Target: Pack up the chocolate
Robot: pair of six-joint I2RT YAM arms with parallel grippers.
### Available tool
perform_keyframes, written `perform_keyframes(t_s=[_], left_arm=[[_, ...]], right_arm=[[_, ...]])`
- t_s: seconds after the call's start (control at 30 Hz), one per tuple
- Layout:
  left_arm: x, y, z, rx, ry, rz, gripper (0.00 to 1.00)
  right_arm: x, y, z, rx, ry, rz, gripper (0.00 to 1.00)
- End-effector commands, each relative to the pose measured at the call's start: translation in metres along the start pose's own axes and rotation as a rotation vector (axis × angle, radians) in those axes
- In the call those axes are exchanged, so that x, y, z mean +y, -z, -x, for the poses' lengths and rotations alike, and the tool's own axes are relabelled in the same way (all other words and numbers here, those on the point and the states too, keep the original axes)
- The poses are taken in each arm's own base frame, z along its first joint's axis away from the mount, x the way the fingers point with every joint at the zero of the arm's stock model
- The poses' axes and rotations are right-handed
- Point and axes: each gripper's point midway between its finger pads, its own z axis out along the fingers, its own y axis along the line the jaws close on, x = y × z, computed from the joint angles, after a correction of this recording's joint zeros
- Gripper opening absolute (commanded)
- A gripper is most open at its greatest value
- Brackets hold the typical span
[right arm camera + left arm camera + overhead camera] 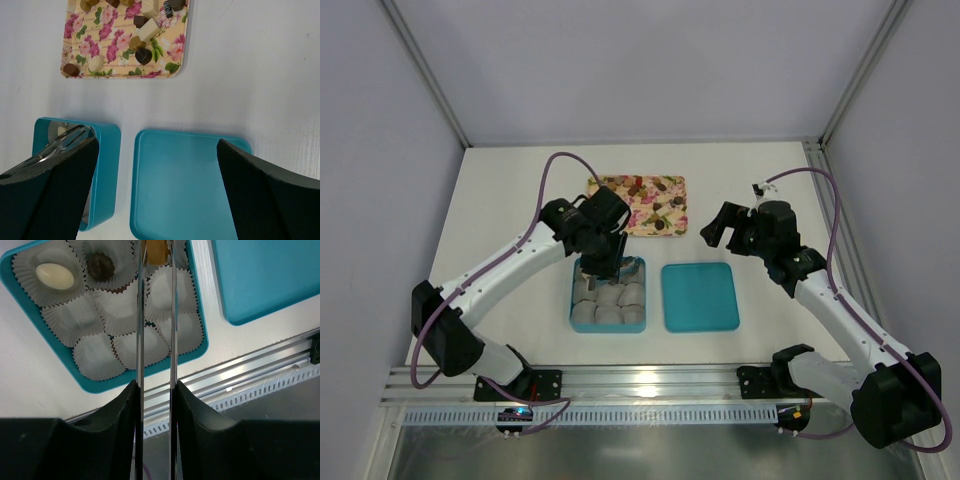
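While the left gripper [156,247] opens around a tan chocolate [157,255], the right gripper [156,150] hangs wide open.
Candy sits at the fingertips over paper cups [97,356] in teal box [100,386]; loose chocolates [143,55] some close together on floral tray [75,30].

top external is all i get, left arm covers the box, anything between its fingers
Observer: Yes, a tan chocolate sits between the left gripper's fingers; whether they pinch it, I cannot tell.
Operator: anything packed already
Observer: Two: a white chocolate and a dark chocolate, side by side in the box.
Operator: and the other arm
Observer: The right gripper is open, with nothing between its fingers.
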Motion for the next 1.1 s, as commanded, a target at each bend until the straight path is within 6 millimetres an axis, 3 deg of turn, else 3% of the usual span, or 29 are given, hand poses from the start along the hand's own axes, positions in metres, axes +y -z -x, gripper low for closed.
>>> perform_keyframes(t_s=[0.0, 0.37, 0.7, 0.9, 0.93, 1.03, 1.07], left_arm=[[-0.003, 0.002, 0.008, -0.045, -0.001, -0.013, 0.34], [-0.004, 0.010, 0.009, -0.052, -0.015, -0.016, 0.38], [-0.021, 0.053, 0.023, -0.104, -0.043, -0.094, 0.38], [-0.020, 0.060, 0.061, -0.193, -0.027, -0.026, 0.42], [-0.020, 0.051, 0.069, -0.184, -0.023, -0.005, 0.42], [-0.020, 0.049, 0.099, -0.229, -0.009, 0.014, 0.43], [-0.018, 0.033, 0.107, -0.203, -0.010, 0.039, 0.42]], right_arm=[[0.007, 0.001, 0.010, -0.037, 0.007, 0.021, 1.00], [0.008, 0.000, 0.008, -0.031, 0.004, 0.027, 1.00], [0.012, -0.001, 0.012, -0.040, 0.004, 0.043, 1.00], [0.012, -0.003, 0.011, -0.035, 0.005, 0.047, 1.00], [0.012, -0.003, 0.012, -0.036, 0.005, 0.046, 1.00], [0.013, -0.002, 0.012, -0.034, 0.010, 0.050, 1.00], [0.014, -0.001, 0.013, -0.035, 0.012, 0.050, 1.00]])
